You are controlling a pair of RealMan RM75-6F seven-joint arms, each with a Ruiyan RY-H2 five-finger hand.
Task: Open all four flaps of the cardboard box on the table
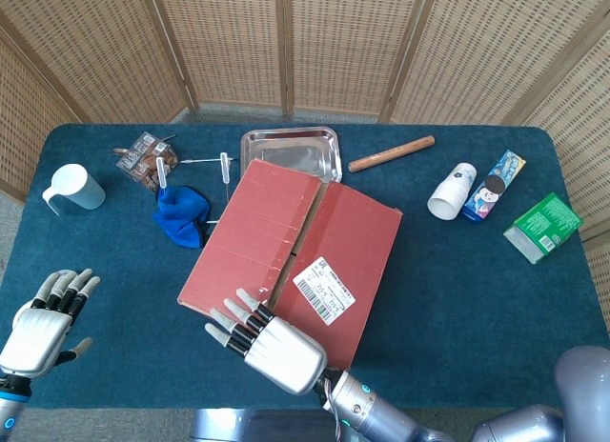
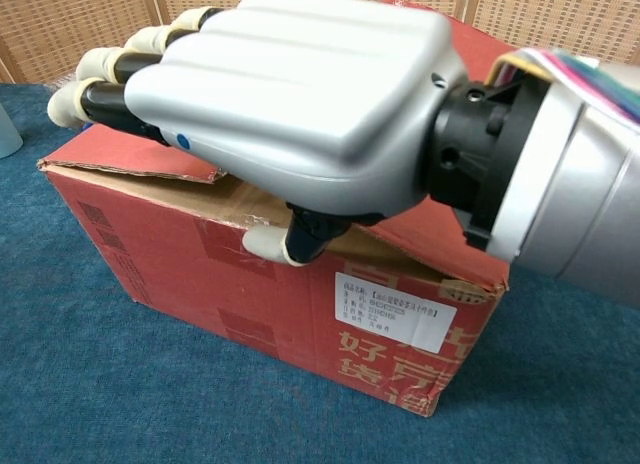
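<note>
Blue-clothed table [image 1: 457, 299] carries the closed cardboard box [image 1: 295, 261] mid-surface; right hand [image 1: 272, 347] lies flat, fingers extended, at its near edge; left hand [image 1: 43, 318] hovers spread, empty, near the front-left corner.

Tray [image 1: 291, 152] behind box [image 1: 295, 256] (touching)

I work at a table [image 1: 477, 299] covered in dark teal-blue cloth, its far corners rounded. Behind it stands a folding screen [image 1: 286, 42] of woven wicker panels in pale wooden frames, angled around the table's back and sides. Daylight falls evenly, and a strip of grey floor [image 1: 8, 209] shows at the left edge.
</note>
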